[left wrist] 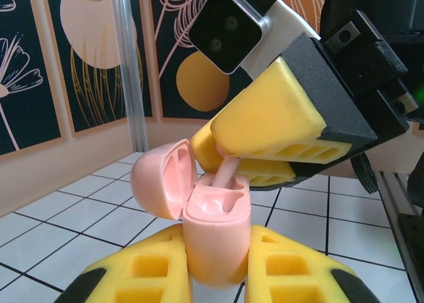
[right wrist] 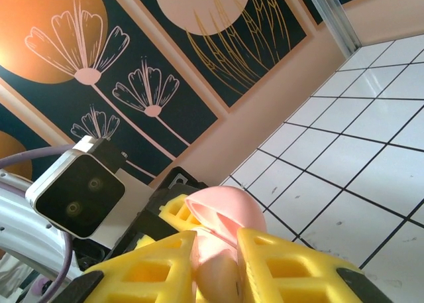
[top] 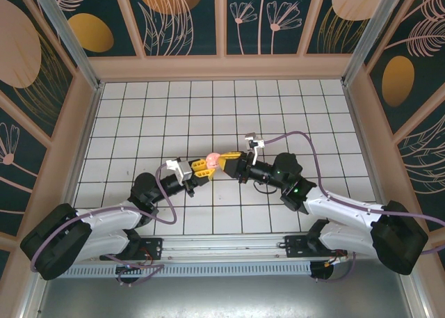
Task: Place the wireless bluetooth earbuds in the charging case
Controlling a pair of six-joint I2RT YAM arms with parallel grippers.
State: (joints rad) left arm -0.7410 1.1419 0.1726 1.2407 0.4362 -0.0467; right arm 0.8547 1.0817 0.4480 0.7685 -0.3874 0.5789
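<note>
Left wrist: right fingers (left wrist: pixel 265 124) pinch earbud (left wrist: pixel 225 172) above case (left wrist: pixel 212 243).

1. The worktop (top: pixel 278 109) is a flat surface of square white tiles with dark grout lines, laid in a regular grid.
2. A peach-coloured kerb (top: pixel 222 69) borders it along the far edge and both sides.
3. A perforated metal rail (top: pixel 222 268) runs across the near edge.
4. The left arm base (top: pixel 142 247) and the right arm base (top: pixel 300 246) sit just beside that rail.
5. In the right wrist view, small dark specks mark a few tiles.
</note>
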